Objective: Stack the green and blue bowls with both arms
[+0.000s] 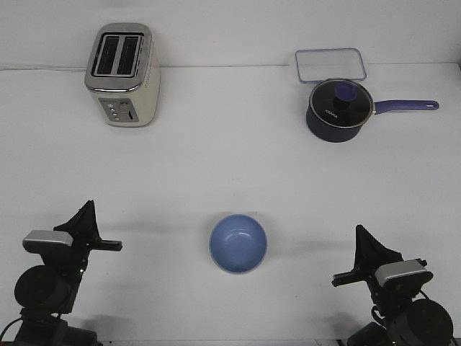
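- Blue bowl [238, 244]: upright on the white counter [230, 166], mouth up, interior bare. It sits between the two sets of fingers, roughly level with them and well apart from both.
- Only one bowl shows; it has a blue inside and a pale rim. Whether a second bowl sits under it cannot be told from this view.
- Left fingers [85, 216]: at the near left of the counter, tips pointed away from the robot, holding nothing. They are closed.
- Right fingers [369, 249]: at the near right, likewise pointed away and holding nothing. They are closed.
- Toaster [122, 74]: cream and silver, two slots, far beyond the left fingers.
- Saucepan [337, 109]: dark blue, glass lid on, handle pointing right, far beyond the right fingers.
- Clear container [329, 65]: rectangular, blue-edged, just behind the saucepan.
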You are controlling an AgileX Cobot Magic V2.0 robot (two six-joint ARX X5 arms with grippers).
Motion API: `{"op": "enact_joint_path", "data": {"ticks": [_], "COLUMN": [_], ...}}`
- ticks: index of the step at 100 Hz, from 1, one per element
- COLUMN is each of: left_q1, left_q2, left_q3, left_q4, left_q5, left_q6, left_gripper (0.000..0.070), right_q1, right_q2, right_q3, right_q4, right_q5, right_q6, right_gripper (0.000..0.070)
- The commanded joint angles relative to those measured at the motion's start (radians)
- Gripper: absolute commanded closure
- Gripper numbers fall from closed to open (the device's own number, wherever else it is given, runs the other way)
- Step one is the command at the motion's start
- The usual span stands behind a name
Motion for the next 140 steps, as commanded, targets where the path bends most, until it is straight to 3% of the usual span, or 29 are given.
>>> {"op": "enact_joint_path", "data": {"ticks": [1, 85, 94, 112, 122, 140], "left_q1": [0.004, 0.004, 0.029, 0.117, 0.143, 0.165], "left_q2": [-0.008, -0.028, -0.048, -0.183, -0.272, -0.346], "left_q3": [-0.001, 0.000, -0.019, -0.197, -0.287, -0.385], "left_q4": [0.010, 0.020, 0.031, 0.106, 0.103, 0.115], "left_q5": [-0.004, -0.003, -0.003, 0.142, 0.153, 0.189], "left_q6": [0.010, 0.003, 0.042, 0.065, 0.014, -0.010], "left_gripper": [0.0688, 0.0686, 0.0686, 0.0686, 0.0686, 0.0686], "right_q1": [0.005, 0.005, 0.005, 0.005, 0.005, 0.005], "right_q2": [0.008, 0.013, 0.013, 0.013, 0.013, 0.013], "right_q3": [-0.002, -0.002, -0.002, -0.002, -0.002, -0.002], "right_q4": [0.008, 0.009, 0.009, 0.009, 0.009, 0.009], "right_q5": [0.004, -0.002, -0.002, -0.002, -0.002, -0.002], "right_q6": [-0.015, -0.008, -0.008, -0.008, -0.008, -0.008], "right_gripper": [0.0700, 0.0700, 0.0700, 0.0700, 0.0700, 0.0700]}}
